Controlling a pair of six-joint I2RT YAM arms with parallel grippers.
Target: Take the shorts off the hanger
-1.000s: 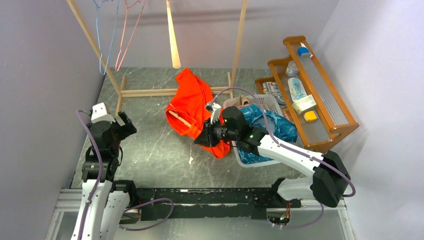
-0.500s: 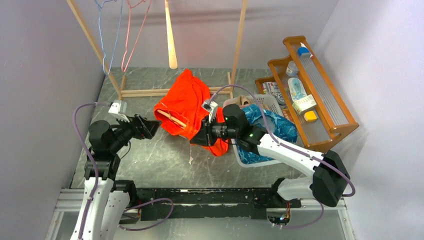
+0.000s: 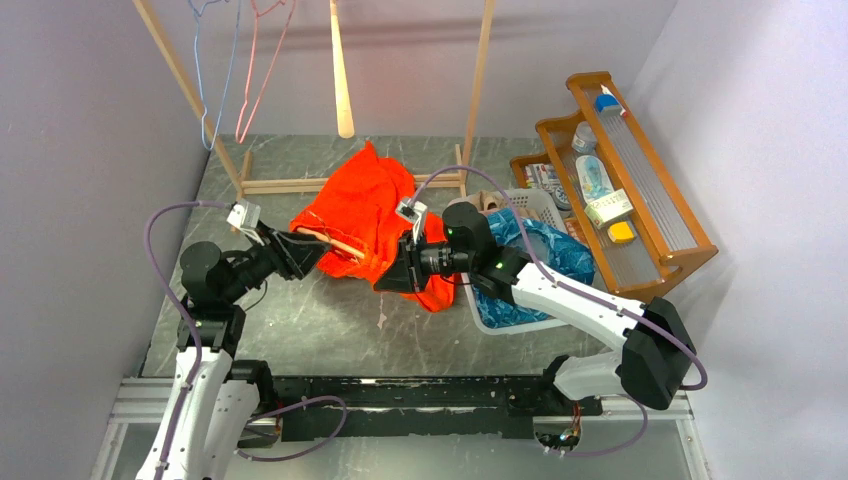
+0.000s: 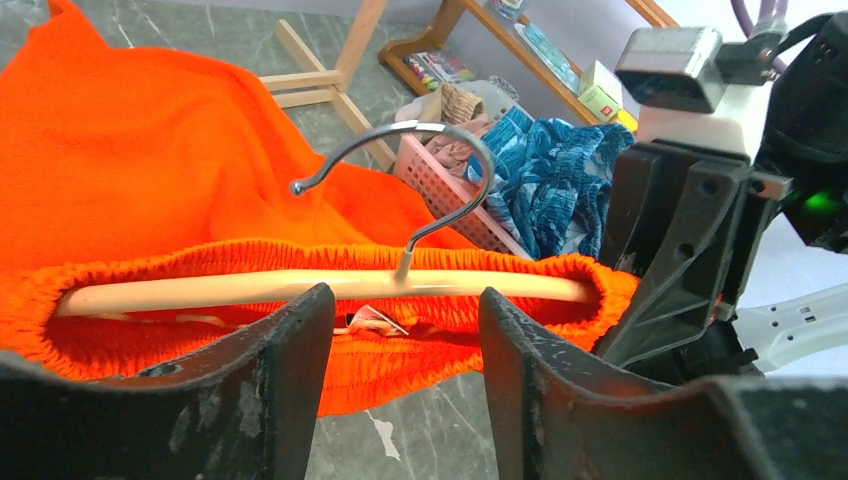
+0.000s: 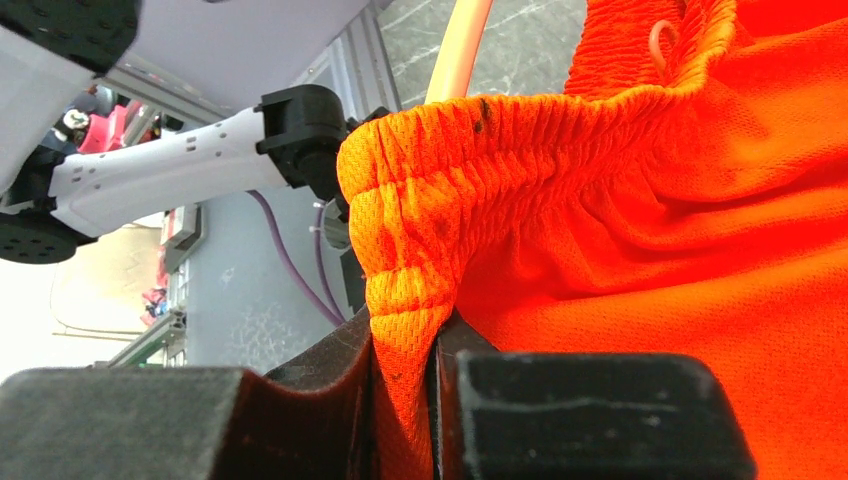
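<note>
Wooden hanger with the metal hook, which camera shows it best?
The left wrist view: the pale wooden hanger shows almost whole, hook included, threaded through the bright orange fabric shorts. The top external view shows only a short piece of bar; the right wrist view only a pale end.

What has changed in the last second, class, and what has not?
The left gripper swung right, up to the hanger inside the orange shorts, its jaws narrowing but gripping nothing. The shorts' left edge shifted leftward. The right gripper stayed shut on the waistband; basket unmoved.
</note>
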